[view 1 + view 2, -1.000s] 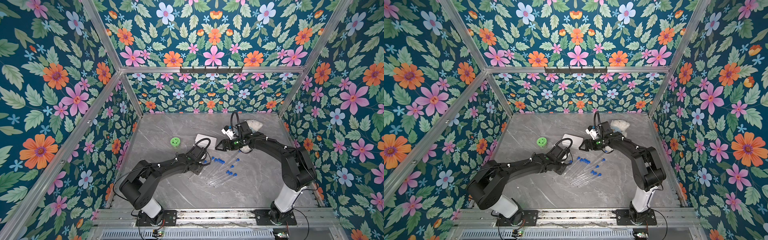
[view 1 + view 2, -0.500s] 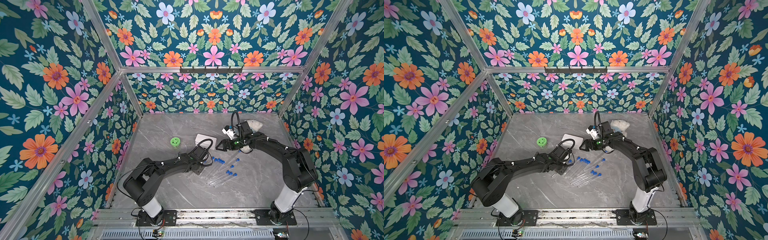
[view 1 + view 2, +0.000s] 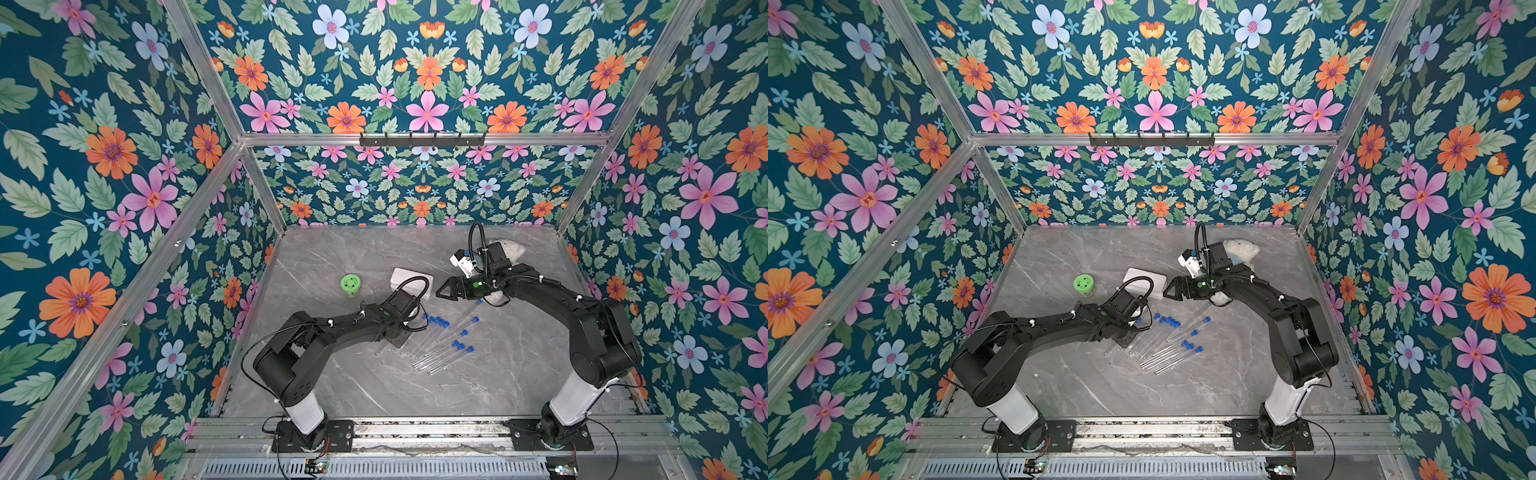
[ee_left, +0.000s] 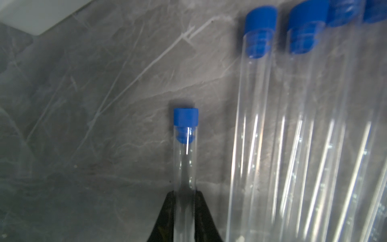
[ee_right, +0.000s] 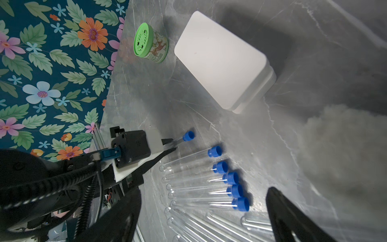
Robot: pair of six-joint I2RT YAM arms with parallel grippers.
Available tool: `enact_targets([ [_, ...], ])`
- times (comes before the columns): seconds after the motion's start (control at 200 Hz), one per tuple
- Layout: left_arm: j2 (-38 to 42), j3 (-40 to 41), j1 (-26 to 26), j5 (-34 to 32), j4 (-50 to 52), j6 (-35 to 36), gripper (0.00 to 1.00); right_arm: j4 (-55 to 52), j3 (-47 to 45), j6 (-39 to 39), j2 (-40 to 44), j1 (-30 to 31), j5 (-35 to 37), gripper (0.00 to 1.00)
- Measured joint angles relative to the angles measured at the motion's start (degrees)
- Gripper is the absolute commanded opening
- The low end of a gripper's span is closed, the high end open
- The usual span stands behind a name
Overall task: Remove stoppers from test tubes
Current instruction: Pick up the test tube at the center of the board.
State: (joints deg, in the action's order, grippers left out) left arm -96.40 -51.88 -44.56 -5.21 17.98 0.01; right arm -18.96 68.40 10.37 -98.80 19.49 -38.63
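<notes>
My left gripper (image 4: 185, 193) is shut on one clear test tube (image 4: 185, 163), gripped partway along its length. That tube's blue stopper (image 4: 186, 117) is still plugged in and points away from the fingers. The right wrist view shows the same grip (image 5: 172, 144), low over the table beside the row. Several more test tubes (image 3: 440, 347) lie side by side on the grey table, all with blue stoppers (image 5: 230, 178) in place. A few tubes (image 5: 209, 226) nearest my right gripper show only their rounded ends in the right wrist view. My right gripper (image 3: 443, 291) hangs open above the far end of the row, holding nothing.
A white box (image 3: 411, 280) sits just behind the tubes, with a green-lidded jar (image 3: 351, 284) to its left. Something white and fluffy (image 3: 511, 249) lies behind my right arm. The floral walls (image 3: 232, 291) stand close on the left, right and back.
My left arm has reached a little further toward the tubes, and its jaws have closed on the leftmost tube. The right arm has moved slightly to the right.
</notes>
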Motion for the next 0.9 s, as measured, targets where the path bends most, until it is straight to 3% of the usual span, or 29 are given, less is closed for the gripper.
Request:
enact_targets([
  [0.355,3.17,-0.52,0.0,0.22,-0.98,2.89,0.08,1.57,-0.74,1.51,0.92,-1.42,-1.31,0.93],
  [0.61,7.69,2.32,0.04,-1.79,-9.92,6.88,0.06,4.22,-1.62,2.75,0.92,-1.31,-5.99,0.92],
  [0.905,13.81,8.48,0.04,-0.85,-18.58,9.46,0.06,6.64,-1.05,2.8,-2.1,1.03,-11.93,0.79],
])
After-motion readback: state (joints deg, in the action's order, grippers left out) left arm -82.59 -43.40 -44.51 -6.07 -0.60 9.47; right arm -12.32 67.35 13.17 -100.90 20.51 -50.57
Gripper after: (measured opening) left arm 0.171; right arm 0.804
